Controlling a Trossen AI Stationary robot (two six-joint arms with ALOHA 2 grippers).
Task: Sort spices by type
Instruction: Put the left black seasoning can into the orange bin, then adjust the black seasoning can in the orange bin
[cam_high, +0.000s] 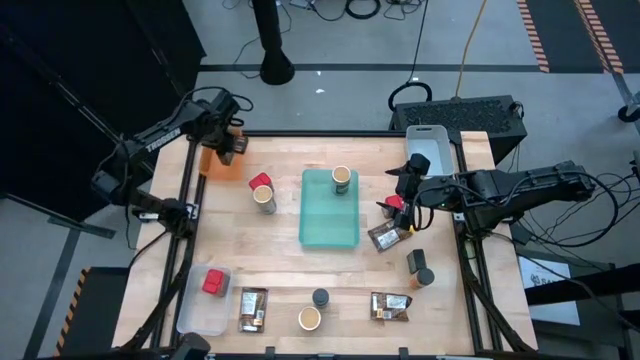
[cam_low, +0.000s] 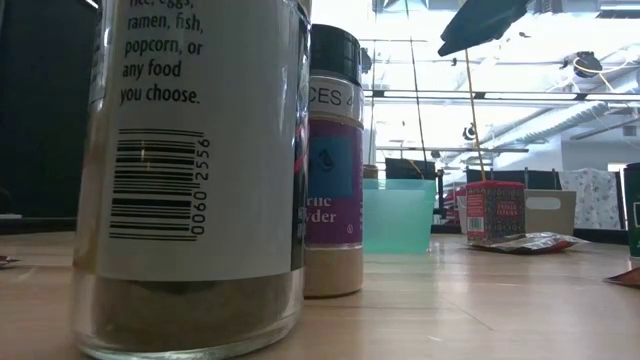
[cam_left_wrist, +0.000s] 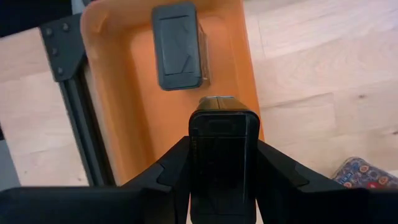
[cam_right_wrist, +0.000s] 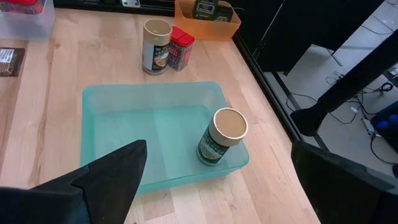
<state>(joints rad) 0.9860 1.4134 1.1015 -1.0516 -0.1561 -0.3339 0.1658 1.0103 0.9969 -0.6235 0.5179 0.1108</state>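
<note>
Over the orange bin, a black jar is held tight by the left gripper — it should be lowered gently beside the other black jar, then let go.

Two matte-black jointed arms, left arm lettered white, right arm trailing dark cables at frame right.
</note>
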